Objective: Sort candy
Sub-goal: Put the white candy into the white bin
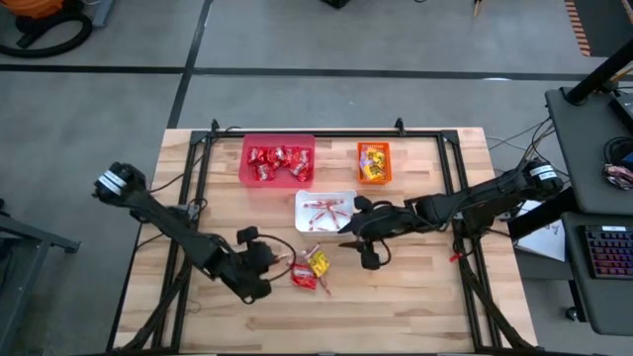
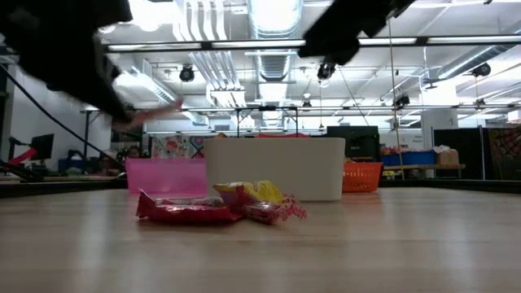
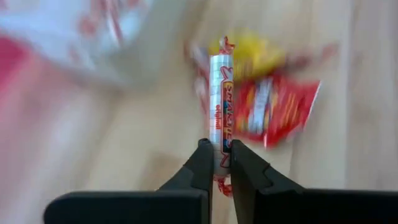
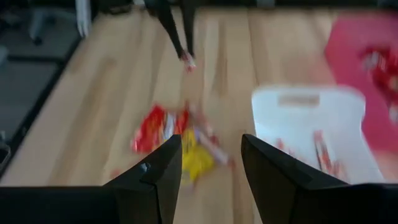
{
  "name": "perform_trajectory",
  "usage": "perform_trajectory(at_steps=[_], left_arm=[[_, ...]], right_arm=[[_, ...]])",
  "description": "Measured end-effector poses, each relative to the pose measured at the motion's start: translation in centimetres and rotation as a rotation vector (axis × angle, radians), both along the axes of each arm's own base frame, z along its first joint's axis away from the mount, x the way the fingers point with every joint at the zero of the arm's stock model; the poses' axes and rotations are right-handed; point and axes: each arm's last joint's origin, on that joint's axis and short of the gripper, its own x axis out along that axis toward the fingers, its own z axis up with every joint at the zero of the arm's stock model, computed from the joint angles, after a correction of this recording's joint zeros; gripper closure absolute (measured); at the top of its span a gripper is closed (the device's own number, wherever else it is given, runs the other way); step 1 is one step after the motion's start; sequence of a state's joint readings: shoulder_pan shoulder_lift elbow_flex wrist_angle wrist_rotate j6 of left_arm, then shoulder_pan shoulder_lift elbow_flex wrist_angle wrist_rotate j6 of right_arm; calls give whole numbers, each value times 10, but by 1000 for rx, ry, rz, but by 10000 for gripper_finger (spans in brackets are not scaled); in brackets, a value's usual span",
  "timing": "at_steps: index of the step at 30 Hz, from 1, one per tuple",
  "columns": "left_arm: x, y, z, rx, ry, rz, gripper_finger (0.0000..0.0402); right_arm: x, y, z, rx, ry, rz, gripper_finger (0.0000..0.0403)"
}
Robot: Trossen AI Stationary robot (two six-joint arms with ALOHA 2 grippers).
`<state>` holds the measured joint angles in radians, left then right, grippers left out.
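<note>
A red-and-white candy stick is in my left gripper, which is shut on it just left of the candy pile. The pile's red packet and a yellow packet lie on the wooden table. In the right wrist view my left gripper shows beyond the pile. My right gripper hangs open above the table, right of the pile and near the white bin, holding nothing. My left gripper pinches the stick near one end between its two fingertips; the twisted wrapper tail pokes out behind them. The fingers slant down from the table's left, and the stick runs on along them. It hangs clear of the table, above the pile's edge.
Along the far side stand a pink-red bin with red packets and an orange bin with yellow-orange ones. The white bin holds several sticks. Bare wood lies near the front edge.
</note>
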<state>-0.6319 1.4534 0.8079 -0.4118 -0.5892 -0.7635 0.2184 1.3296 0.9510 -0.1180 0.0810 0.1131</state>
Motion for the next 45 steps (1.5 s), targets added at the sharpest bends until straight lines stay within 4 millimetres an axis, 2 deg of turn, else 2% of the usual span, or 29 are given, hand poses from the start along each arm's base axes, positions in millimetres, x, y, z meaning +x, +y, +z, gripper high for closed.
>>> perform_trajectory(at_steps=[9,12,14,19,28,36,45], left_arm=[[-5,14,52,286,-504,-196,396],[-9,25,54,380,-675,-202,396],[-13,34,49,409,-755,-172,397],[-14,49,35,339,-942,-160,397],[-2,48,16,332,-957,-144,397],[2,50,11,331,-961,-122,397],[10,58,14,313,-977,-59,397]], right_arm=[[13,1,0,-97,-444,32,243],[19,3,-2,-113,-568,44,243],[25,4,-5,-118,-618,43,243],[43,8,-13,-111,-740,29,243],[79,7,-18,-147,-759,-63,243],[82,6,-17,-153,-763,-66,248],[85,-2,-13,-154,-770,-90,290]])
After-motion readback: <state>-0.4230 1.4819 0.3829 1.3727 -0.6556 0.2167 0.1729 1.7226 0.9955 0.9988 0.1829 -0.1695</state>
